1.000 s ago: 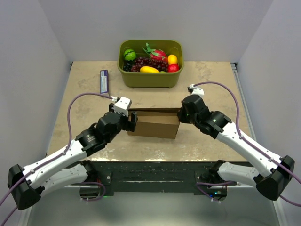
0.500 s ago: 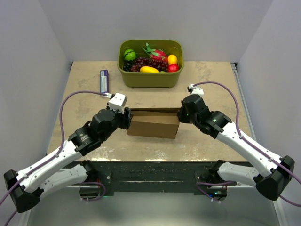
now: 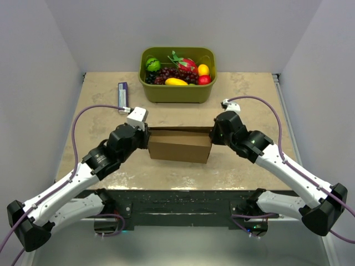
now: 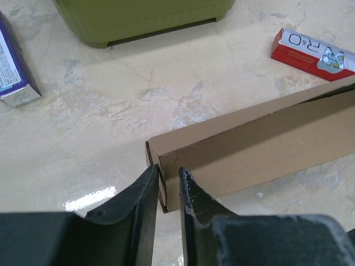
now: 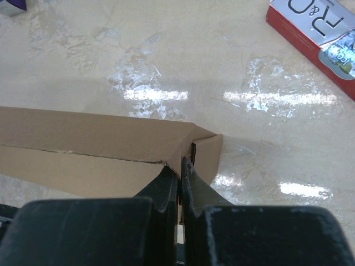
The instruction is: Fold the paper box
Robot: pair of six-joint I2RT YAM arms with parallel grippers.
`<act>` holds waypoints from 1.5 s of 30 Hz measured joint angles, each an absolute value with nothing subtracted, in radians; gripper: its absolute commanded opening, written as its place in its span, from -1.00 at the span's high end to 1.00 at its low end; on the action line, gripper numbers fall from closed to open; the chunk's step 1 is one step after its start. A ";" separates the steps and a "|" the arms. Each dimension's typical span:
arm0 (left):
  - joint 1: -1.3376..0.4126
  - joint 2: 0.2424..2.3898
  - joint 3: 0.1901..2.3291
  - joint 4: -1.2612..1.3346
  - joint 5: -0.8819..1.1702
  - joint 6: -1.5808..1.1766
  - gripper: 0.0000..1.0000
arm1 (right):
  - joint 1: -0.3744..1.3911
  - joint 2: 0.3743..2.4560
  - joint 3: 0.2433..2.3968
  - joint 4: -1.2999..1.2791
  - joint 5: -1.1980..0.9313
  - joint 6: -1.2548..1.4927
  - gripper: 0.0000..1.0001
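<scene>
Brown cardboard paper box (image 3: 180, 145) sits just in front of the olive-green plastic tub (image 3: 176, 93). My right gripper (image 5: 179, 166) pinches one end wall. My left gripper (image 4: 168, 176) is narrow astride the other end; I cannot tell if it is clamped. I should raise both walls evenly and avoid creasing.

The brown cardboard paper box (image 3: 180, 147) sat near the middle of the beige marbled table (image 3: 100, 111), its long axis running left to right. It was partly folded into a long, low block. The plain front wall stood upright, with a second long panel raised close behind it. The left end showed a doubled cardboard edge. At the right end, a short flap was bent around the corner.
</scene>
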State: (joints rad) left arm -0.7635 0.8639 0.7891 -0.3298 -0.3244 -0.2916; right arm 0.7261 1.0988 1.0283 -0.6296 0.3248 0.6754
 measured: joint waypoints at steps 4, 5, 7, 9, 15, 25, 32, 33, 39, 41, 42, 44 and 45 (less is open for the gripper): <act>-0.755 0.865 0.783 -0.315 -0.338 -0.284 0.96 | 0.724 1.098 1.028 -0.633 0.329 0.673 1.00; -0.754 0.866 0.777 -0.308 -0.343 -0.284 1.00 | 0.724 1.098 1.028 -0.632 0.329 0.673 1.00; -0.752 0.867 0.767 -0.295 -0.353 -0.284 1.00 | 0.724 1.098 1.028 -0.632 0.328 0.673 1.00; -0.752 0.867 0.756 -0.277 -0.358 -0.284 1.00 | 0.724 1.098 1.028 -0.632 0.328 0.673 1.00; -0.753 0.870 0.731 -0.232 -0.372 -0.285 1.00 | 0.724 1.098 1.028 -0.632 0.329 0.673 1.00; -0.754 0.847 0.684 -0.188 -0.378 -0.297 1.00 | 0.726 1.094 1.028 -0.639 0.334 0.673 1.00; -0.756 0.846 0.672 -0.167 -0.369 -0.302 1.00 | 0.729 1.070 1.018 -0.662 0.351 0.674 1.00; -0.756 0.847 0.672 -0.165 -0.366 -0.303 1.00 | 0.730 1.064 1.014 -0.665 0.354 0.675 1.00; -0.760 0.849 0.668 -0.157 -0.362 -0.304 1.00 | 0.733 1.053 0.996 -0.658 0.369 0.690 1.00; -0.760 0.849 0.665 -0.152 -0.362 -0.304 1.00 | 0.735 1.053 0.989 -0.651 0.374 0.696 1.00; -0.760 0.849 0.664 -0.150 -0.362 -0.304 1.00 | 0.735 1.052 0.986 -0.648 0.376 0.697 1.00; -0.760 0.849 0.664 -0.148 -0.362 -0.304 1.00 | 0.735 1.051 0.984 -0.647 0.380 0.700 1.00; -0.760 0.849 0.663 -0.148 -0.362 -0.304 1.00 | 0.735 1.050 0.983 -0.647 0.383 0.701 1.00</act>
State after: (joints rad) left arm -0.7597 0.8490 0.6632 -0.1478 -0.3618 -0.3038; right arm 0.7353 1.0504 0.9833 -0.6468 0.3832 0.7010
